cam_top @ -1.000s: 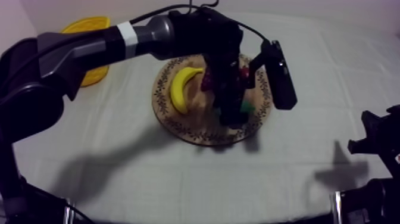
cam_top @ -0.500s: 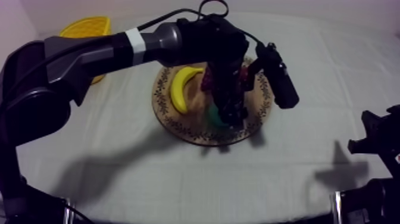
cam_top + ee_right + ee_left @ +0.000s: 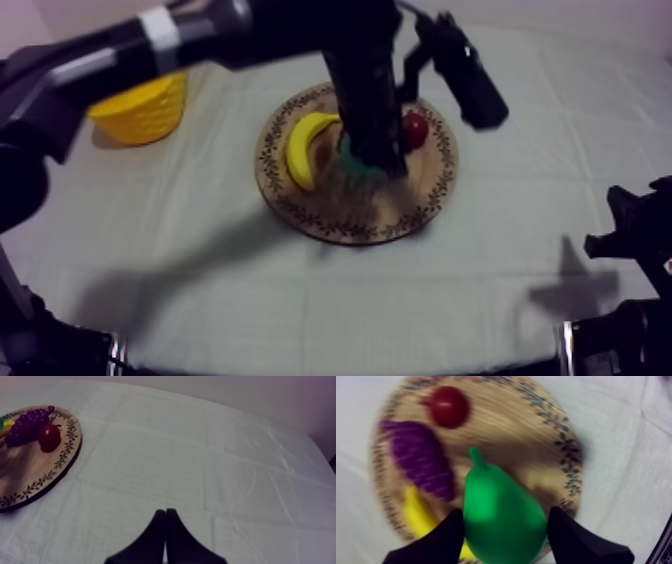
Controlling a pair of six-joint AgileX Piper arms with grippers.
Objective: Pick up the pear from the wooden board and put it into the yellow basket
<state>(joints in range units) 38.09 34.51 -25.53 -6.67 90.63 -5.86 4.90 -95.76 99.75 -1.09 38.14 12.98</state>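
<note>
The left gripper (image 3: 506,526) clamps the pear (image 3: 497,498) across its fat belly, stem poking ahead of the jaws, and it looks light, stiff and probably slick.

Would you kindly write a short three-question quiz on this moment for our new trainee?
1. True or false: the right gripper is shut on nothing.
2. What does the left gripper grip? A: the pear. B: an apple. C: nothing.
3. Name the three fruits lying on the wooden board.
Key: 1 true. 2 A. 3 the banana, the bunch of grapes and the small red fruit.
</note>
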